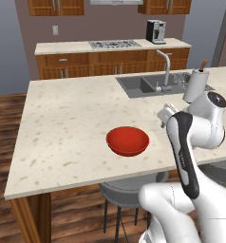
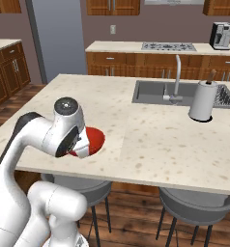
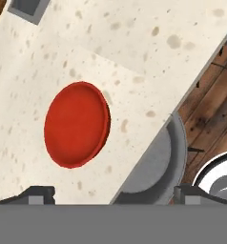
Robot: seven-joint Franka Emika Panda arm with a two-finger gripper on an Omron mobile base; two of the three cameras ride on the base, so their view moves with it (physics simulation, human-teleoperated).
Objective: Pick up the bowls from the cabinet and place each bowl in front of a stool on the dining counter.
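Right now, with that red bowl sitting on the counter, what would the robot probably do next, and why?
Probably lift the gripper clear and pull back from the bowl. The red bowl already rests on the dining counter above a stool, the jaws are open and empty, and no other bowl is on the counter.

Glossy red bowl (image 1: 127, 140) sits upright on the dining counter (image 1: 67, 123) near its front edge.

White arm folded at elbow, tool (image 3: 114, 193) apparently wide open, empty
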